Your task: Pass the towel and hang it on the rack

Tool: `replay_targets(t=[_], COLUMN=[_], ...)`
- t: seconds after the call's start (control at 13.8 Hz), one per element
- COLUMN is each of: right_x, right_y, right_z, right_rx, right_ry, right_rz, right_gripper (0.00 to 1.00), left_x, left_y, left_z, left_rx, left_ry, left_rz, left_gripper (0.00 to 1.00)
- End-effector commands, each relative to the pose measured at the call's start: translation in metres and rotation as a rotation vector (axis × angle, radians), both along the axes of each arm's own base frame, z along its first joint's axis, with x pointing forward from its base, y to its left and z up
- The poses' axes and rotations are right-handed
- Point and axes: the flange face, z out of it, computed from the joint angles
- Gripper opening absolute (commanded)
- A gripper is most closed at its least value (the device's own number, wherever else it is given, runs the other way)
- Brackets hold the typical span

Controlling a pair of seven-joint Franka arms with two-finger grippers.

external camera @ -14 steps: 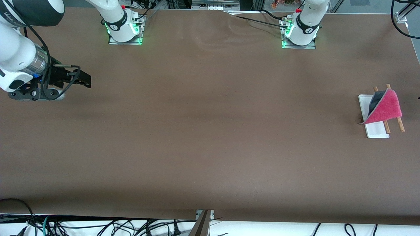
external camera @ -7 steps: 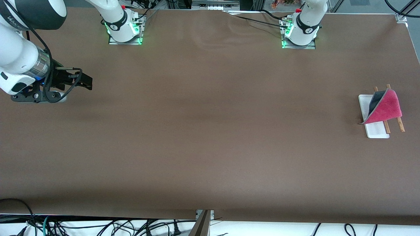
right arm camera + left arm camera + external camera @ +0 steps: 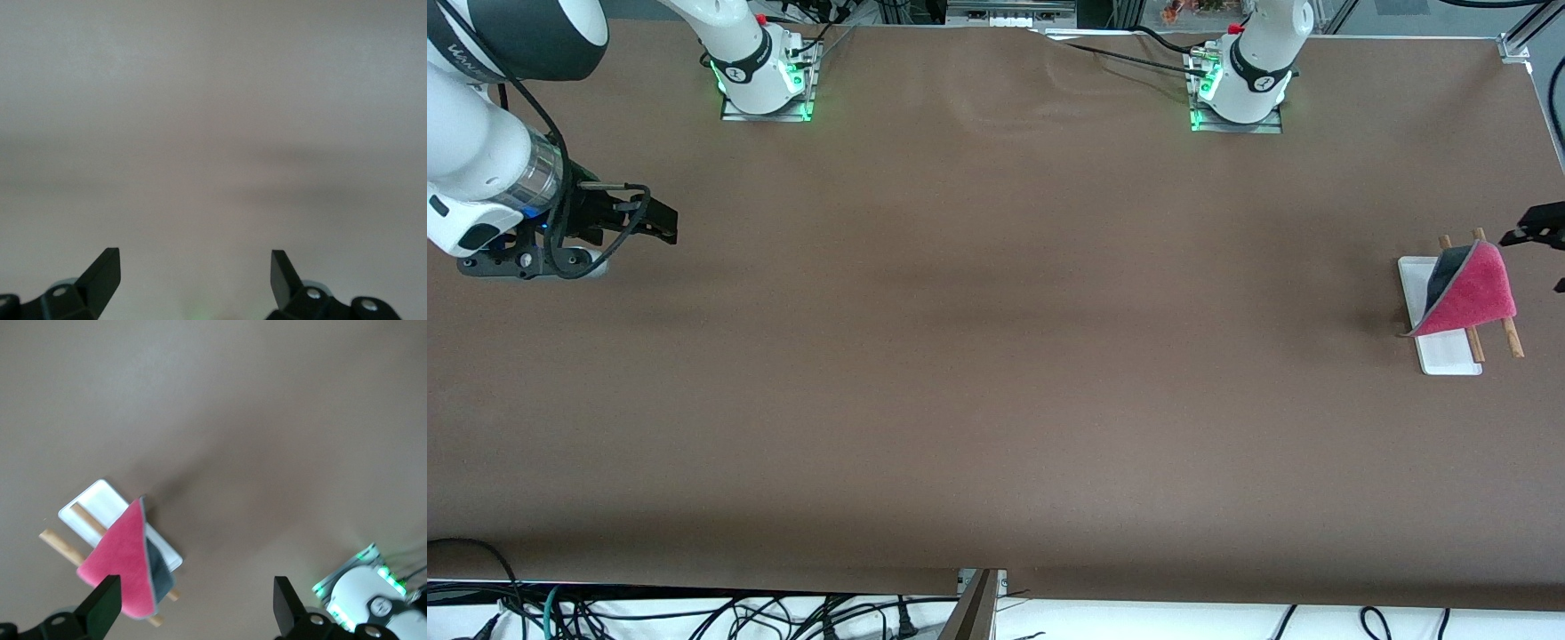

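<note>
a brown table [image 3: 996,356] fills nearly the whole front view, its cover a matte brown sheet with faint ripples near the middle of the edge where the bases stand. along the edge nearest the front camera the sheet ends in a straight line over a white surface, where a tangle of black cables [image 3: 694,613] lies, with one teal cable [image 3: 547,604] among them. a dark angled bar [image 3: 971,606] rises at the middle of that edge.

Robotics lab: bolted arm bases [image 3: 765,84], brown-covered table [image 3: 996,400], loose cables [image 3: 694,613] at edge.
</note>
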Motion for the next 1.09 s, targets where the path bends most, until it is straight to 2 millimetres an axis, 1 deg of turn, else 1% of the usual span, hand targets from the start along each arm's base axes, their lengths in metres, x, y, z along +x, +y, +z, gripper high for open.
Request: replay_targets(t=[0.0,0.07,0.22,0.29,0.36,0.44,0.51,0.58,0.65,0.8,0.95,1.02], right_x=[-0.002,-0.002,-0.002,-0.001,-0.001,-0.001,-0.001,-0.001,-0.001,-0.001,0.0,0.001], right_y=[0.002,0.002,0.002,0.002,0.002,0.002,0.002,0.002,0.001,0.001,0.001,0.002], right_z=[0.002,0.002,0.002,0.002,0.002,0.003,0.003,0.003,0.003,0.002,0.002,-0.001], right_rx=[0.002,0.0,-0.001,-0.001,0.001,0.0,-0.002,-0.002,-0.002,0.004,0.003,0.004], right_ry=[-0.007,-0.007,-0.007,-0.01,-0.01,-0.013,-0.013,-0.013,-0.013,-0.009,-0.012,-0.009], right_rz=[0.019,0.02,0.02,0.02,0.02,0.021,0.021,0.022,0.022,0.032,0.037,0.039], right_gripper=[0.99,0.99,0.99,0.99,0.99,0.99,0.99,0.99,0.99,0.99,0.99,0.99], left_x=[-0.015,-0.02,-0.028,-0.033,-0.043,-0.053,-0.062,-0.062,-0.058,-0.053,-0.056,-0.056], left_y=[-0.068,-0.1,-0.134,-0.154,-0.174,-0.196,-0.211,-0.21,-0.203,-0.2,-0.199,-0.198], left_z=[0.023,0.032,0.043,0.046,0.049,0.047,0.044,0.041,0.043,0.047,0.051,0.05], left_rx=[0.091,0.128,0.176,0.192,0.206,0.219,0.223,0.206,0.193,0.176,0.171,0.165], left_ry=[-0.003,-0.02,-0.041,-0.053,-0.07,-0.098,-0.138,-0.156,-0.18,-0.225,-0.23,-0.228], left_rz=[0.167,0.251,0.413,0.462,0.512,0.56,0.583,0.58,0.583,0.595,0.603,0.607], left_gripper=[1.0,1.0,1.0,1.0,1.0,1.0,1.0,1.0,1.0,1.0,1.0,1.0])
